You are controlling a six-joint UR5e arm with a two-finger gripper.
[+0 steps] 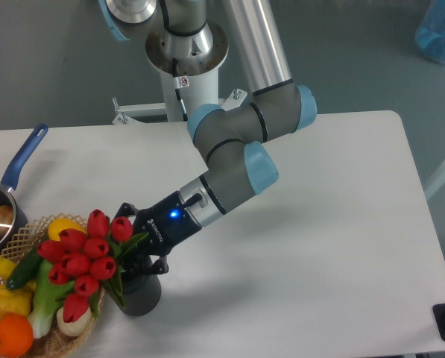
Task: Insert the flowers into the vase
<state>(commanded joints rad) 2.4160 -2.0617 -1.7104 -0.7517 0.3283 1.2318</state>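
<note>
The flowers [84,257], a bunch of red tulip heads with green leaves, lean to the left, with the heads over the edge of the wicker basket. Their stems run down to the right towards the mouth of the vase [141,295], a short dark grey cylinder standing on the table. The stem end is hidden. My gripper [139,261] reaches in from the upper right, directly above the vase, and its fingers sit closed around the stems. The leaves partly hide the fingers.
A wicker basket [58,339] with green, yellow and orange vegetables sits at the front left, below the flower heads. A blue-handled saucepan [6,201] stands at the left edge. The arm's base column [185,67] is at the back.
</note>
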